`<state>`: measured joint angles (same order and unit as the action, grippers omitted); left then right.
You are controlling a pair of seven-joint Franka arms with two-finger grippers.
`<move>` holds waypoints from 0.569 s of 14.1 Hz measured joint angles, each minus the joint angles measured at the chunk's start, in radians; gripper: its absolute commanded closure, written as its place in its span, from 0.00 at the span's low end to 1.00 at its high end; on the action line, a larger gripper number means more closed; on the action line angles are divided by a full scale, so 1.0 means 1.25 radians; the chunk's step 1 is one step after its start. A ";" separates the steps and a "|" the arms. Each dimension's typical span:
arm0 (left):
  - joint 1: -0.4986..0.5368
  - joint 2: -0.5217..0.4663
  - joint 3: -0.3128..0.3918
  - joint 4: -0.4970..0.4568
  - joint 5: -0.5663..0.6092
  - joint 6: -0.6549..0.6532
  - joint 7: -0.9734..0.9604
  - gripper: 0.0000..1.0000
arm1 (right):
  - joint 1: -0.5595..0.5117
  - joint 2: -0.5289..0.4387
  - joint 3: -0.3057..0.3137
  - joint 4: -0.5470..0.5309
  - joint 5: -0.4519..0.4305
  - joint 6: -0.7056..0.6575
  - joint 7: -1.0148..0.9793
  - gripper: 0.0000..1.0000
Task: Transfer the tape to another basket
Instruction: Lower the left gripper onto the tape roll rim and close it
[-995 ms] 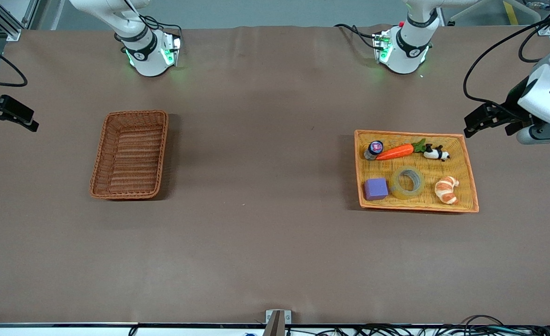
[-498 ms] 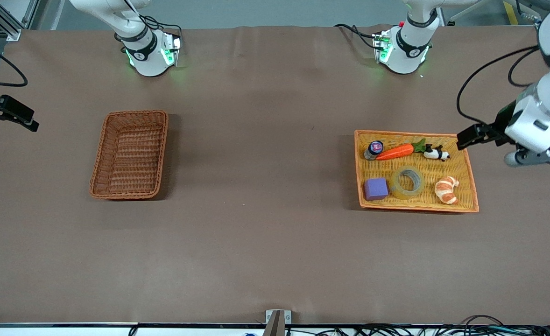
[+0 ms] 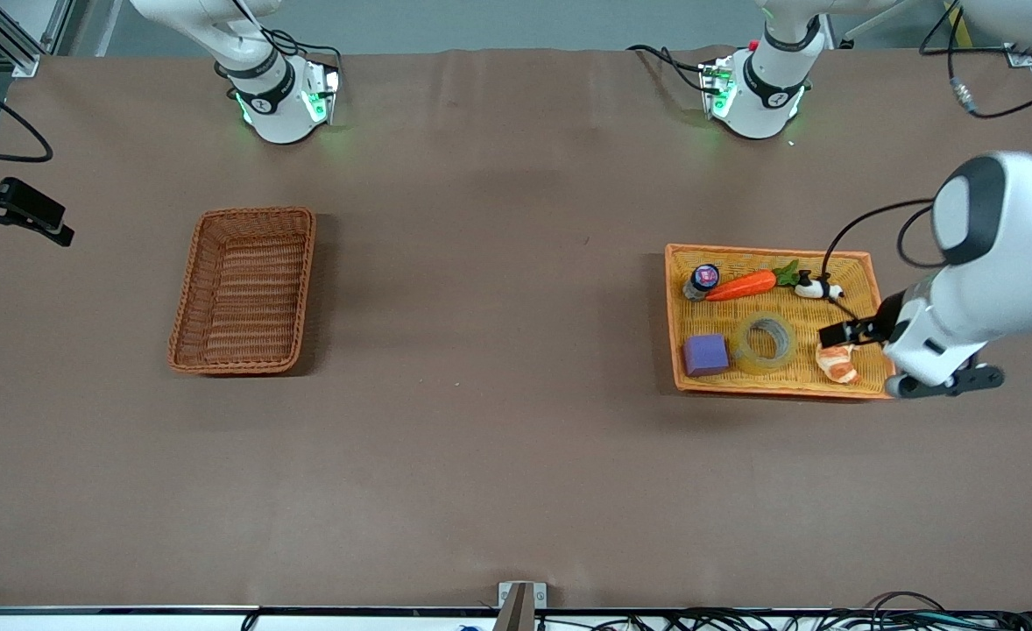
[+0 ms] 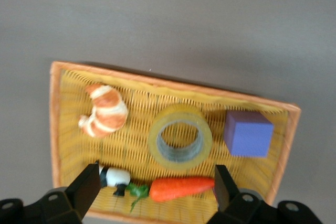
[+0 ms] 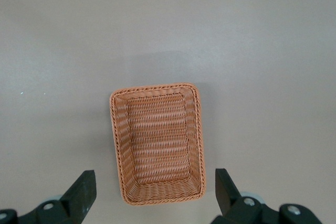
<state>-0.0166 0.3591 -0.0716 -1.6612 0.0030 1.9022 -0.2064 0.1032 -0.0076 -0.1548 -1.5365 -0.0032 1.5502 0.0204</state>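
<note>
the left gripper (image 3: 842, 334) has been brought in from beside the tray (image 3: 866, 263) since 1 second ago and is now held over the croissant (image 3: 838, 366), fingers spread and empty, so the reach for the tape (image 3: 766, 343) is judged under way. the tape lies flat in the tray, between the purple block (image 3: 706, 354) and the croissant, nearer the camera than the carrot (image 3: 741, 285). the basket (image 3: 244, 289) lies empty toward the right arm's end. the right gripper (image 5: 155, 192) waits, spread, high above that basket. no writing can be read.

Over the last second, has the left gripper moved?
Yes. The left gripper swung in from outside the yellow tray to over the croissant, fingers open.
</note>
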 measured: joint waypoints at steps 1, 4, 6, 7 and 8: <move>0.000 0.022 0.000 -0.024 0.000 0.045 -0.012 0.04 | 0.000 0.000 0.000 0.000 0.000 0.000 0.000 0.00; 0.000 0.061 0.000 -0.109 0.000 0.167 -0.028 0.04 | 0.000 0.000 0.000 0.000 0.000 0.000 0.000 0.00; -0.001 0.067 -0.001 -0.158 0.000 0.215 -0.028 0.04 | 0.000 0.000 0.000 0.000 0.000 0.000 0.000 0.00; -0.001 0.070 -0.001 -0.179 0.000 0.233 -0.028 0.05 | 0.000 0.000 0.000 0.000 0.000 0.000 0.000 0.00; -0.002 0.075 -0.001 -0.197 0.000 0.252 -0.028 0.07 | 0.000 0.000 0.000 0.000 0.000 0.000 0.000 0.00</move>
<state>-0.0195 0.4527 -0.0729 -1.9076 0.0032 2.2177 -0.2414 0.1032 -0.0075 -0.1545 -1.5367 -0.0032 1.5498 0.0198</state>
